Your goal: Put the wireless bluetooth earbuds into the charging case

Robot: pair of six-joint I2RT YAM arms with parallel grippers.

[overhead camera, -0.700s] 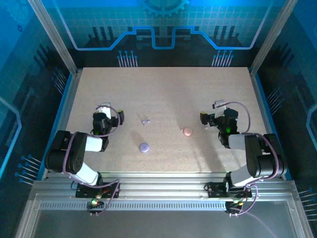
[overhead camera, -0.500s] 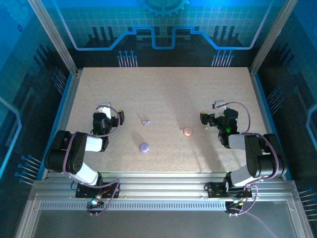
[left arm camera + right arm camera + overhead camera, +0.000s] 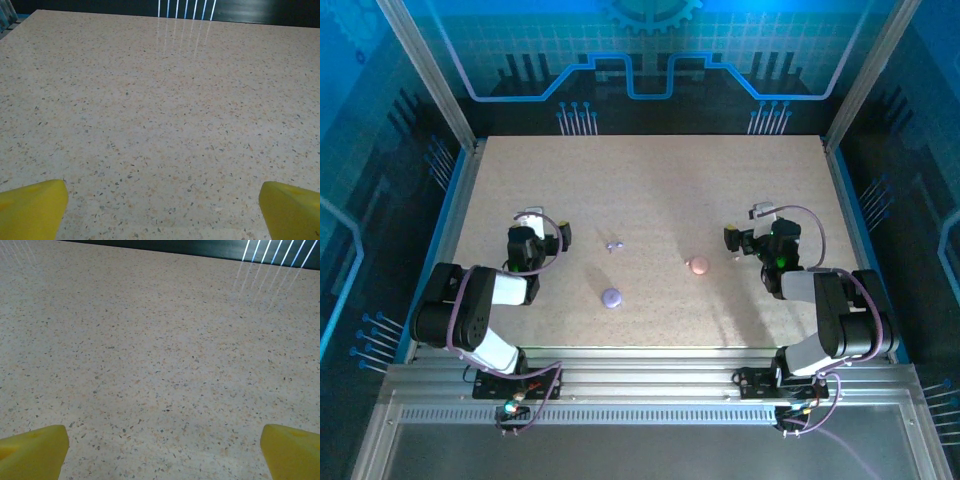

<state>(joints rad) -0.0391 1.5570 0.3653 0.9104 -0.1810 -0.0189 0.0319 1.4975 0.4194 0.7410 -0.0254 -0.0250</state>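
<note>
Two pucks rest on the counter [image 3: 650, 180] seen from above: lavender case [image 3: 611, 297] nearer, pink case [image 3: 698, 265] to its right; tiny earbuds [image 3: 614, 243] lie beyond the lavender case, apart from both; left wrist: left pincer [image 3: 160, 212] spread wide, released; right wrist: right pincer [image 3: 162, 452] likewise released, gripping nothing.

I count one round lavender puck-shaped case [image 3: 611, 297], one round pink puck-shaped case [image 3: 698, 265], and a clump of tiny pale lilac earbuds [image 3: 613, 243], too small for me to number.
</note>
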